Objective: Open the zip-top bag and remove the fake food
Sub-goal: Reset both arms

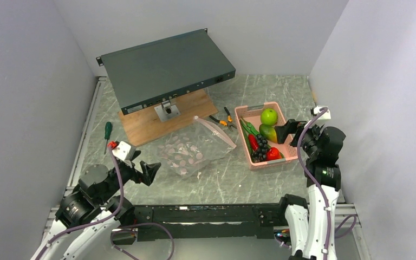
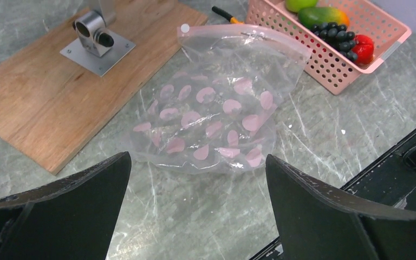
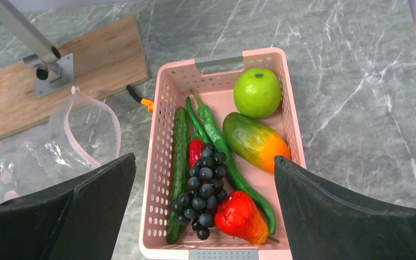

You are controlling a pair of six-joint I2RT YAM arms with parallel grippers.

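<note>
Clear pink-dotted zip-top bag (image 1: 195,147), centre: open, apparently empty; glossy plastic fake food (image 1: 264,135) fills pink slotted basket (image 3: 160,162). I judge task done; left end effector (image 1: 150,170) and right end effector (image 1: 281,131) gape empty.

Green apple (image 2: 299,4) clipped at the frame's top edge; pliers (image 2: 225,14) mostly hidden behind the zip-top bag (image 2: 216,103), upper middle.

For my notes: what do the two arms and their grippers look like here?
The left arm and right arm have black joint housings on white links, each trailed by a lavender cable. A white box sits at each wrist. The left gripper and right gripper have broad, matte black, wedge-shaped fingers, scuffed pale at the edges.
</note>
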